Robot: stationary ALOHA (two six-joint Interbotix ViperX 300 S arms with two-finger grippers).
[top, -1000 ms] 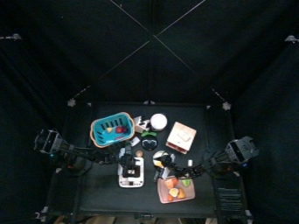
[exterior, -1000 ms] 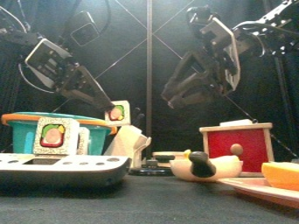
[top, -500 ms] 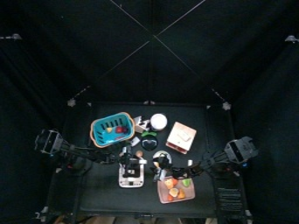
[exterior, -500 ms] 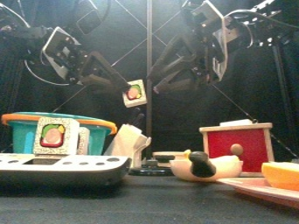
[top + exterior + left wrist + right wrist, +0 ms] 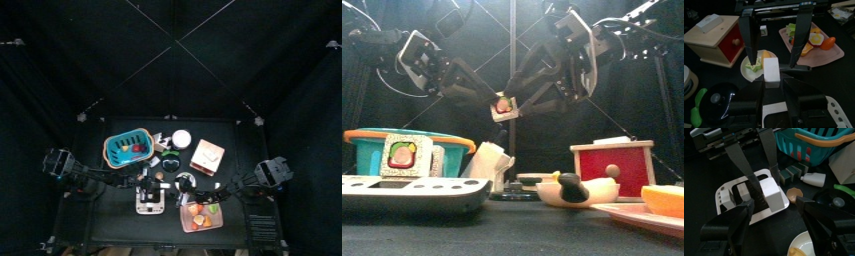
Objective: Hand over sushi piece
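The sushi piece (image 5: pixel 504 106), white rice with a pink and green centre, hangs in mid-air above the table's middle. My left gripper (image 5: pixel 496 104) reaches in from the left and is shut on it; the left wrist view shows the white block (image 5: pixel 771 70) between its jaws. My right gripper (image 5: pixel 515 98) reaches in from the right, and its fingers (image 5: pixel 748 45) stand open on either side of the piece. In the right wrist view the sushi piece (image 5: pixel 772 195) sits between my wide-open right jaws. In the top view both grippers meet near the table's middle (image 5: pixel 168 181).
Below stand a teal basket (image 5: pixel 409 148) with another sushi piece (image 5: pixel 402 155) before it, a white tray (image 5: pixel 409 190), a red wooden box (image 5: pixel 612 165), a small dish of food (image 5: pixel 576 190) and a pink plate of fruit (image 5: pixel 656 208).
My left gripper has carried the sushi piece to the right and a little up to the middle. My right gripper has moved a little left, and its open fingers now straddle the piece.
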